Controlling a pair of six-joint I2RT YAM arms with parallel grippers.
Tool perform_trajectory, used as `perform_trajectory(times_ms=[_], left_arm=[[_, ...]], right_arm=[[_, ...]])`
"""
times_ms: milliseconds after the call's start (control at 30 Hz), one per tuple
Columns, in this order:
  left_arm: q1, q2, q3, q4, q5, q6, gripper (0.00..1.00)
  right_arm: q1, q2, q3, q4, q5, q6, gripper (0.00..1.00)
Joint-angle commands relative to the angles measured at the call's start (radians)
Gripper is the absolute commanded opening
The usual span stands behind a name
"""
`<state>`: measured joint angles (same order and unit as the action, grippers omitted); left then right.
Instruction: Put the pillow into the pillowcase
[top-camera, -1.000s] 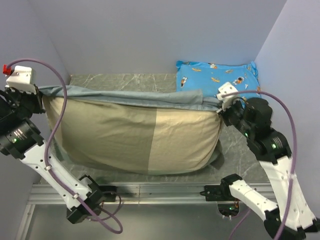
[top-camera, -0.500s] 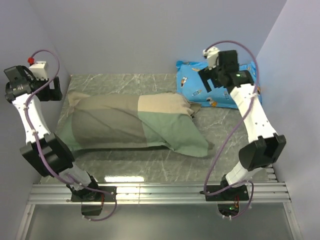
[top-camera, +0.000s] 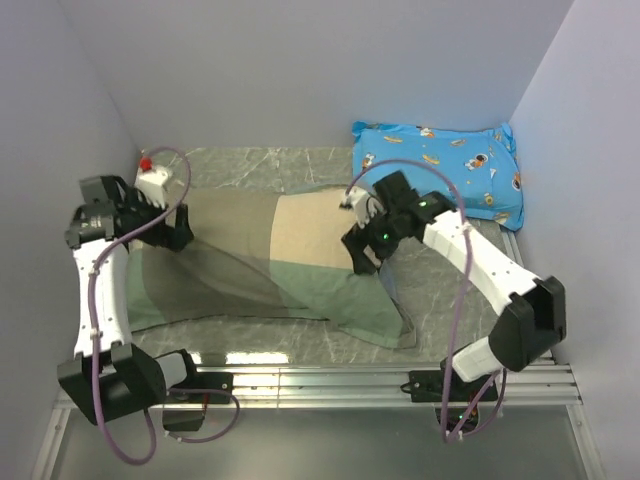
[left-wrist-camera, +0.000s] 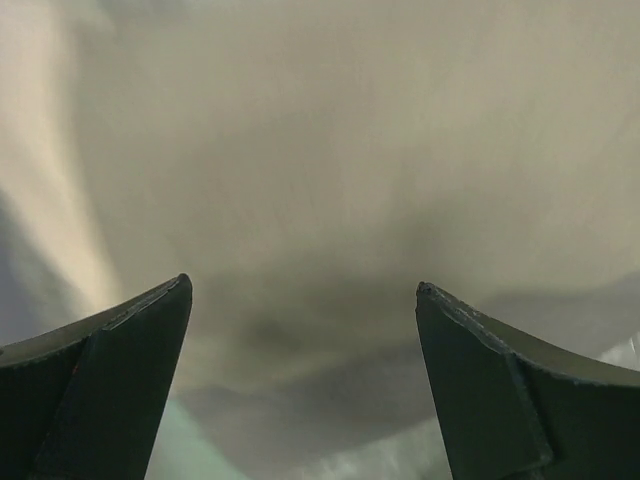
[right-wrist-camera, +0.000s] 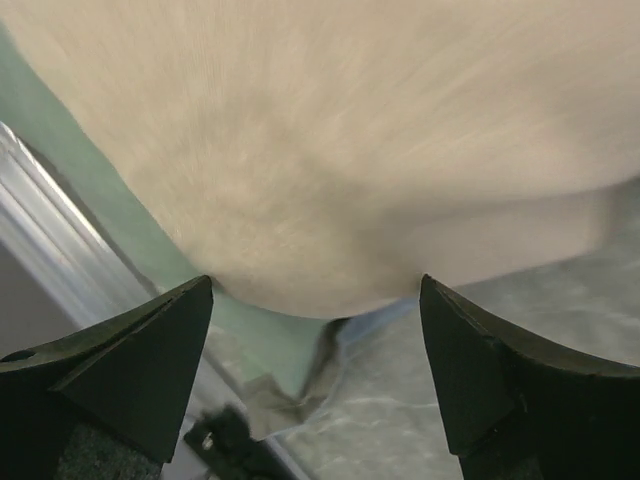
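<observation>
The pillowcase (top-camera: 270, 265) lies bulging across the marble table, showing tan, olive and green blocks. No white pillow shows in any view. My left gripper (top-camera: 172, 226) hovers open over the case's left end. In the left wrist view its jaws stand wide apart (left-wrist-camera: 300, 288) with olive-tan fabric (left-wrist-camera: 320, 150) close below and nothing between them. My right gripper (top-camera: 360, 250) is open over the case's right end. In the right wrist view (right-wrist-camera: 315, 285) the cream block (right-wrist-camera: 330, 130) fills the frame, with a green corner (right-wrist-camera: 270, 350) on the table.
A bright blue cartoon-print cushion (top-camera: 435, 165) leans at the back right corner. Grey walls close in the table on the left, back and right. A metal rail (top-camera: 320, 380) runs along the near edge by the arm bases.
A second ago both grippers held the case up by its top corners. They let go, the case dropped flat, and both arms have swung down over its ends with jaws open.
</observation>
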<state>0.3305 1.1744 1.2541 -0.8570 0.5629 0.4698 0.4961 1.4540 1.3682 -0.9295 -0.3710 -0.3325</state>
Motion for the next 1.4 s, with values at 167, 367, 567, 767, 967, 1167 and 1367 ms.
perform_trajectory(times_ms=[167, 367, 567, 767, 967, 1167, 1367], left_arm=[[0.149, 0.059, -0.224, 0.058, -0.316, 0.133, 0.98], [0.366, 0.268, 0.154, -0.341, -0.141, 0.477, 0.99], [0.375, 0.119, -0.074, -0.391, -0.231, 0.699, 0.99], [0.386, -0.073, -0.448, -0.102, -0.363, 0.744, 0.99], [0.424, -0.012, -0.607, 0.137, -0.432, 0.773, 0.99], [0.482, 0.152, -0.556, 0.207, -0.449, 0.764, 0.46], [0.605, 0.271, -0.313, 0.156, -0.437, 0.806, 0.00]], right_arm=[[-0.178, 0.193, -0.134, 0.106, 0.201, 0.061, 0.85], [-0.292, 0.154, -0.002, -0.006, 0.176, -0.008, 0.86], [-0.257, 0.071, -0.029, -0.233, -0.065, -0.141, 0.91], [-0.168, 0.002, -0.288, -0.128, 0.089, -0.134, 0.95], [-0.036, 0.061, -0.399, 0.021, 0.148, -0.097, 0.96], [-0.013, 0.196, -0.420, 0.168, 0.305, -0.019, 0.47], [-0.122, 0.148, -0.436, 0.169, 0.368, -0.037, 0.00]])
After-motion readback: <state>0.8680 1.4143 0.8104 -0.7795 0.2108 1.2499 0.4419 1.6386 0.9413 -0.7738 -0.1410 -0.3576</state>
